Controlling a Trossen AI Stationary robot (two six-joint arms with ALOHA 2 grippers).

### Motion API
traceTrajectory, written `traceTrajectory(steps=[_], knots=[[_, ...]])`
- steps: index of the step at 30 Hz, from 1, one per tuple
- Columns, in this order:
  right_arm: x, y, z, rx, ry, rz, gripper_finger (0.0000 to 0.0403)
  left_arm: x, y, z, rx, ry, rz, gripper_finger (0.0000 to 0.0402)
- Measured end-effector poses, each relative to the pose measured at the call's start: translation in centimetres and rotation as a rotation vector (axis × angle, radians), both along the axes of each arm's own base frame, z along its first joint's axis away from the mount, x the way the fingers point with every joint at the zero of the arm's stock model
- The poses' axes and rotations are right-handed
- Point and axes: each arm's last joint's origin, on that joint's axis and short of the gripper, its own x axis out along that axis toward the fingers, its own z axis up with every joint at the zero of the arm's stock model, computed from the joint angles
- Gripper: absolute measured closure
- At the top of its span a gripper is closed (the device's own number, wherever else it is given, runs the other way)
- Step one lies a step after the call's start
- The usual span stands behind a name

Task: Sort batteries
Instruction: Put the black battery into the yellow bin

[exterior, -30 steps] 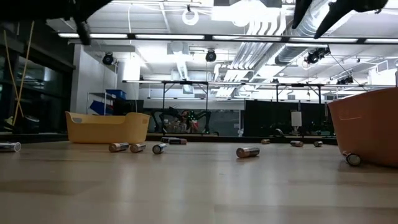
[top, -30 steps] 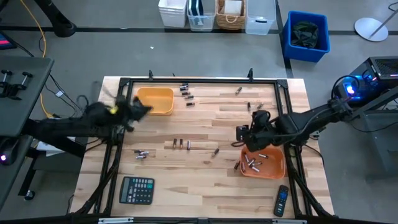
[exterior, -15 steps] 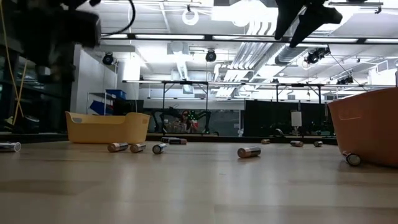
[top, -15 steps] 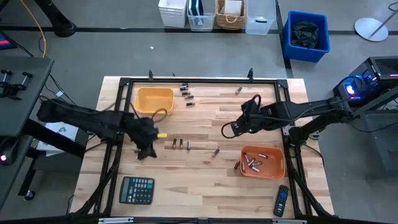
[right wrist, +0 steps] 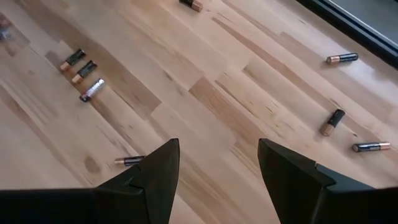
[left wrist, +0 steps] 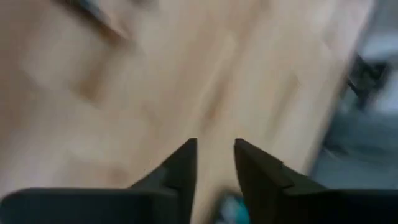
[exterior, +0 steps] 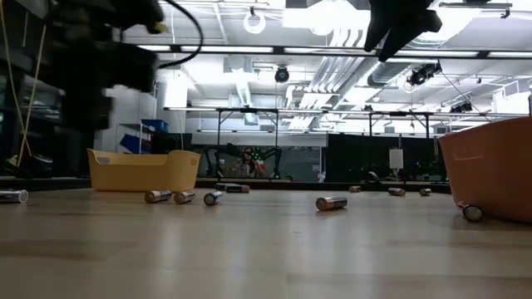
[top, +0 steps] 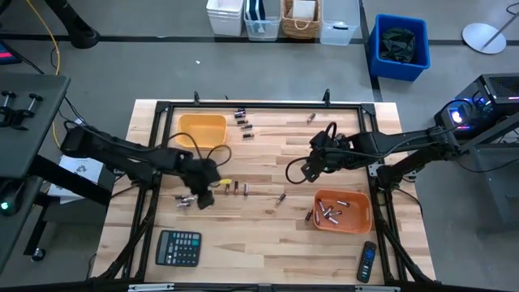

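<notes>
From above: shows the left hand (top: 204, 195) gone from the yellow bin (top: 203, 134), where it hung a second ago, and now low over the counter (top: 268, 235) between two small groups of batteries (top: 235, 186). Shows the right hand (top: 296, 172) still just beyond the orange bin (top: 365, 212), above the counter's middle. Suggests the left arm is out for a battery while the right waits. Leaves plenty to sort: several batteries in the orange bin, many more loose near the far edge, the middle and the left. Also shows a calculator (top: 178, 247) and a remote (top: 367, 261) at the near edge

From counter height: shows batteries (exterior: 331, 202) lying on bare pale wood, yellow bin (exterior: 141, 170) far off, orange bin (exterior: 490, 174) close by, and a workshop with ceiling lights and racks behind

Left wrist: shows the left hand (left wrist: 214, 165) with fingers a narrow gap apart and nothing between them, over blurred wood

Right wrist: shows the right hand (right wrist: 217, 168) spread wide and empty, with batteries (right wrist: 81, 65) scattered on the planks below
</notes>
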Motion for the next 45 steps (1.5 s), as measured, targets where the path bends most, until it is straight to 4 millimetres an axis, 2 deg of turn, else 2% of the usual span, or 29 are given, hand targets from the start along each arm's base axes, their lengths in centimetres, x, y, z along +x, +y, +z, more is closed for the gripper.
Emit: traceTrajectory(steps=[3,8,13,18,23,26,28,33,34,40,43,45], knots=[[0.0,0.0,0.0,0.013,-0.016,-0.037,0.019,1.4,1.1,-0.7,0.107,0.021,0.055,0.0239],[0.0,0.0,0.0,0.028,-0.034,-0.076,0.019,3.2,2.3,-2.7,0.132,0.15,0.324,0.0185],[0.0,-0.1,0.0,0.04,-0.067,-0.143,0.019,4.2,2.6,-4.1,0.178,0.201,0.462,0.018],[0.0,-0.1,0.1,0.041,-0.071,-0.145,0.019,5.1,2.6,-5.3,0.179,0.204,0.473,0.0181],[0.0,-0.1,0.1,0.038,-0.069,-0.141,0.019,5.1,2.4,-6.3,0.195,0.272,0.468,0.0181],[0.0,-0.1,0.1,0.036,-0.068,-0.14,0.019,4.7,2.4,-6.6,0.214,0.312,0.449,0.0197],[0.0,-0.1,0.1,0.026,-0.065,-0.132,0.019,4.5,2.4,-6.6,0.226,0.327,0.43,0.0227],[0.0,-0.1,0.1,0.006,-0.06,-0.126,0.019,4.2,2.5,-6.7,0.246,0.351,0.407,0.0365],[0.0,-0.1,0.1,0.003,-0.057,-0.124,0.019,4.2,2.5,-6.7,0.247,0.351,0.402,0.0375],[-0.1,-0.1,0.0,-0.006,-0.044,-0.111,0.019,3.3,2.4,-5.6,0.243,0.362,0.338,0.0373],[-0.1,-0.1,0.0,-0.011,-0.039,-0.1,0.019,2.0,2.5,-4.0,0.234,0.352,0.32,0.0373],[-0.1,-0.1,0.0,-0.011,-0.039,-0.1,0.019,2.0,2.7,-1.9,0.217,0.232,0.348,0.0373]])
